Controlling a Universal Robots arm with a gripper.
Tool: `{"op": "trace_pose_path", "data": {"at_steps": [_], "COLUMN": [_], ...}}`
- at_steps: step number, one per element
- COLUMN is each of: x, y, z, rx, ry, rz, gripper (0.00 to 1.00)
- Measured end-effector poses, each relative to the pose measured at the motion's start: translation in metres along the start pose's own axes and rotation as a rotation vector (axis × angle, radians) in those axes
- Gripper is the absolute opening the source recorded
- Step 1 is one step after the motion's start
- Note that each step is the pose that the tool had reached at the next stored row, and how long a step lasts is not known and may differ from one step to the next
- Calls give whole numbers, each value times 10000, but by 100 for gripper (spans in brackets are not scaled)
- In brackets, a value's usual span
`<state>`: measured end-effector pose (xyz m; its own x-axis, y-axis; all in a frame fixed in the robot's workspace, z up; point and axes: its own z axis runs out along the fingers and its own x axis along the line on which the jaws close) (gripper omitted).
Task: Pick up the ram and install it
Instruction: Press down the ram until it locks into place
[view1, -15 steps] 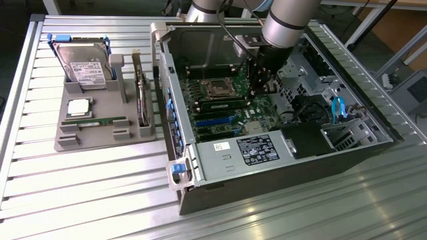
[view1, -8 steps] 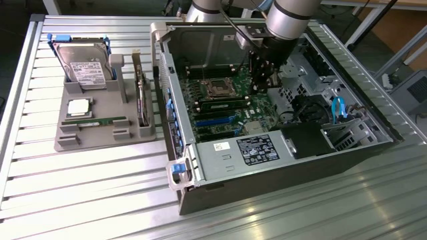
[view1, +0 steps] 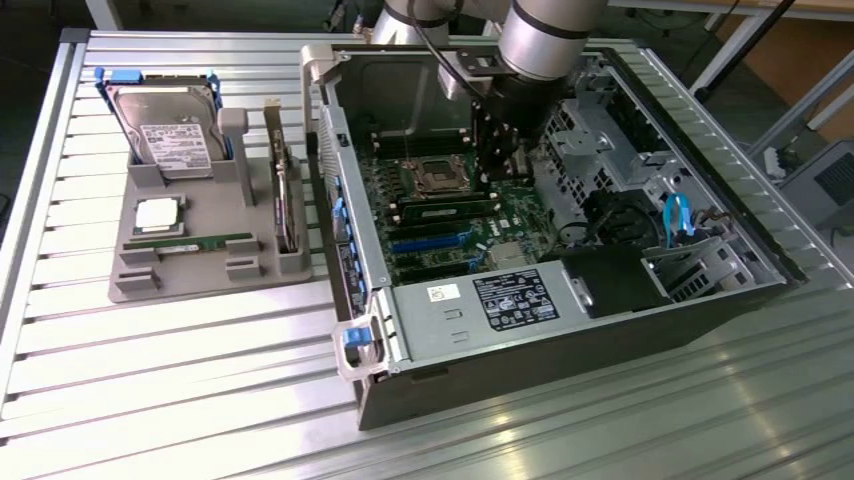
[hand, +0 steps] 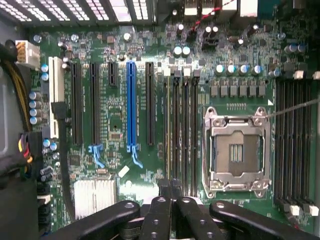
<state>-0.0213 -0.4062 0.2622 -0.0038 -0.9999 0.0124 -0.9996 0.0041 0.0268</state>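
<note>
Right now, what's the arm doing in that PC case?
The gripper is shut and down inside the open computer case, over the motherboard by the memory slots next to the empty processor socket. One ram stick already sits in the board. Another lies on the grey parts tray outside.

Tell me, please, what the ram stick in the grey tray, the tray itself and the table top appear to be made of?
The ram: green circuit board, matte, with a pale label. The grey tray: probably moulded or printed plastic, going by its dull, even grey blocks. The table top: most likely aluminium, a brushed silver surface with parallel grooves and soft glare.
</note>
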Motion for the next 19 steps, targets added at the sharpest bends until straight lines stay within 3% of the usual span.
{"op": "trace_pose_path", "data": {"at_steps": [3, 11, 12, 15, 19], "x": [0, 2, 2, 2, 2], "y": [139, 408, 492, 613, 614], "z": [6, 14, 17, 20, 72], "rx": [0, 0, 0, 0, 0], "ry": [-1, -1, 0, 0, -1], "rz": [0, 1, 0, 1, 0], "gripper": [9, 9, 9, 9, 9]}}
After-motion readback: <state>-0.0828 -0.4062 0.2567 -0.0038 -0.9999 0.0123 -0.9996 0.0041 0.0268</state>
